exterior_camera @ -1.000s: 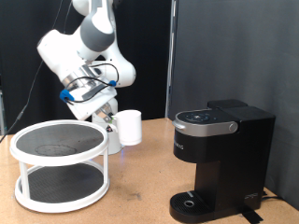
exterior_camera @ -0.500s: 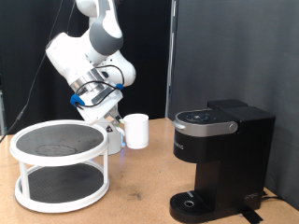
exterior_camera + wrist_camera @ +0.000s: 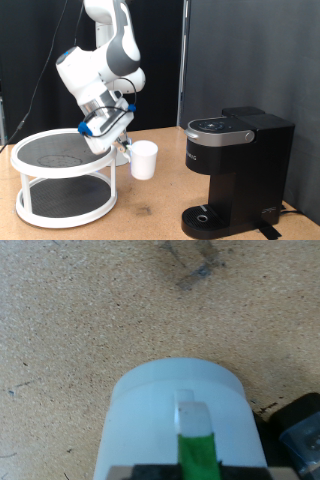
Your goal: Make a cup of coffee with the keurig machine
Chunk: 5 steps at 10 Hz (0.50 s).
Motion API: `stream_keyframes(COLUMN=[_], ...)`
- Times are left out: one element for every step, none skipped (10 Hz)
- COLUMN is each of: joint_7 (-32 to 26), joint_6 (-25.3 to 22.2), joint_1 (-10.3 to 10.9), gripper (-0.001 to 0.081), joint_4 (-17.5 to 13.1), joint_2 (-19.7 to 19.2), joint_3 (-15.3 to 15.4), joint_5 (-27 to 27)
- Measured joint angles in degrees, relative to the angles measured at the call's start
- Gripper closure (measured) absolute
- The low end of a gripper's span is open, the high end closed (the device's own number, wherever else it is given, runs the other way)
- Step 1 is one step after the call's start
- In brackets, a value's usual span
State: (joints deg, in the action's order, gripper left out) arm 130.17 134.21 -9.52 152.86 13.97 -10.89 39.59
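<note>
The cup (image 3: 144, 159), a plain white mug, hangs in the air above the wooden table, between the round rack and the keurig machine (image 3: 236, 170). My gripper (image 3: 126, 150) is shut on the cup's side nearest the rack and carries it. In the wrist view the cup (image 3: 160, 415) fills the lower middle, with a green-tipped finger (image 3: 196, 440) against its wall. The machine is matte black, stands at the exterior view's right, and its lid is closed. Its round drip base (image 3: 205, 216) has nothing on it.
A white two-tier round rack (image 3: 20, 165) with dark mesh shelves stands at the exterior view's left, just beside the arm. The wooden table (image 3: 150, 215) lies beneath. A black backdrop hangs behind.
The arm has lowered and swung the cup towards the exterior view's right and bottom, closer to the table and the machine. The machine and rack have not moved.
</note>
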Motion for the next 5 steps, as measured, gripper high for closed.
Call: stream_keyframes(joint_7=[-0.1, -0.2, -0.5, -1.0, -1.6], joint_6=[0.8, 1.5, 2.1, 3.0, 3.8], joint_1=[0.3, 0.7, 1.1, 1.5, 1.8], gripper=[0.0802, 0.0802, 0.0802, 0.0802, 0.0802], joint_4=[-1.2, -2.3, -3.2, -3.9, -4.2], joint_2=[-2.1, -4.0, -5.6, -6.8, -7.6], joint_3=[0.4, 0.9, 1.5, 2.1, 2.7], joint_5=[0.9, 1.6, 2.3, 3.1, 3.7])
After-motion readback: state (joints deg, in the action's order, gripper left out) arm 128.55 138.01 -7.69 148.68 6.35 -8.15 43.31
